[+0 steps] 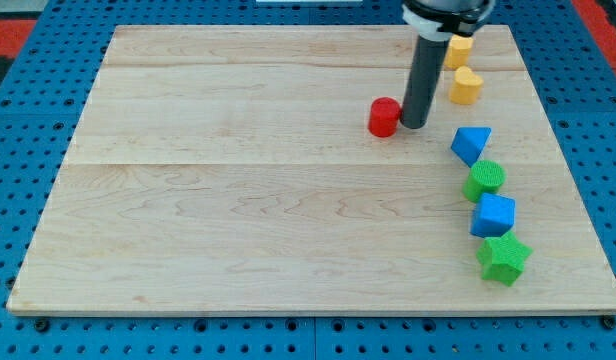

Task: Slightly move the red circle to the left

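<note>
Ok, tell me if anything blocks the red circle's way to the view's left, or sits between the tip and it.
Nothing visible does. My tip stands right beside the red circle, on its right in the view, with no block between them. The wooden board to the circle's left holds no blocks; the others all lie toward the view's right.
</note>
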You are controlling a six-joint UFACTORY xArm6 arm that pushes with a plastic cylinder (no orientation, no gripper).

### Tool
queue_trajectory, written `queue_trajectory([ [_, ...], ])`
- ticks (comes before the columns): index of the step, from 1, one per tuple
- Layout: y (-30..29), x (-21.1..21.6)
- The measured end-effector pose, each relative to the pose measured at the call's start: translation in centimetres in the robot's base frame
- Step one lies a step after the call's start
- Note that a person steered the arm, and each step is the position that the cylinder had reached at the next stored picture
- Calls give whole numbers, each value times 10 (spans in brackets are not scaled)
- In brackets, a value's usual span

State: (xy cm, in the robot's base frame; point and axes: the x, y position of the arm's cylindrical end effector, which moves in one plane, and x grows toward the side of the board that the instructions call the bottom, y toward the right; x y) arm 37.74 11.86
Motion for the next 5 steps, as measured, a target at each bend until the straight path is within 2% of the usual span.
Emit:
queue_trajectory([
  [1,21,2],
  [2,102,-24],
  [3,131,-85],
  [4,144,-135],
  [5,141,-142],
])
